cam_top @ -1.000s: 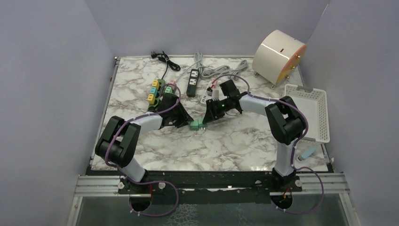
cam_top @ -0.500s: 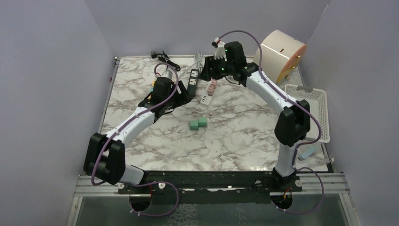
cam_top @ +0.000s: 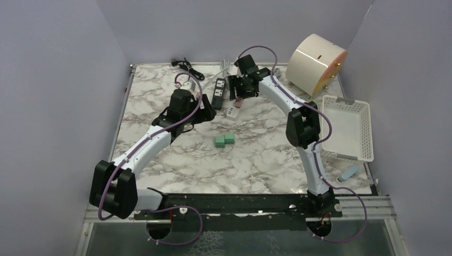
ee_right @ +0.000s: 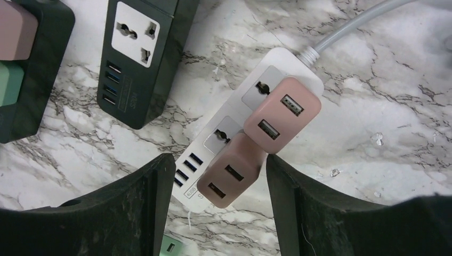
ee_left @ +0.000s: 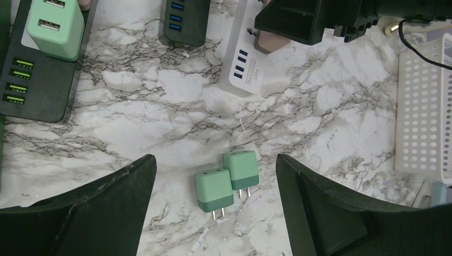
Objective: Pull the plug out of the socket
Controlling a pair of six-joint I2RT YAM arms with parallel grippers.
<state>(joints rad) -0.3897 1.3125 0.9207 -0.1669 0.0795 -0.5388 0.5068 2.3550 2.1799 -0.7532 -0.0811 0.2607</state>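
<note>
At the middle of the table, two green plugs lay loose with their prongs bare. The left gripper hung over them, its fingers wide apart and holding nothing.

Farther back, the white power strip still carried two pink plugs, seated side by side and touching. The right gripper hovered directly above the nearer one, jaws spread and not yet on it. We judged these to be the plugs left to pull.

The main hazard we saw was the strip itself. Nothing pinned it down, so an upward tug could lift the whole strip rather than free the plug. The cause would be the left gripper standing over the loose plugs instead of bracing the strip. Because the pink plugs touched, a closing finger could also wedge against the neighbour or catch both. The black power strip just beside left little room on that side.

To the right, the white basket held nothing we could see. A small blue object lay outside it, near its front corner.
</note>
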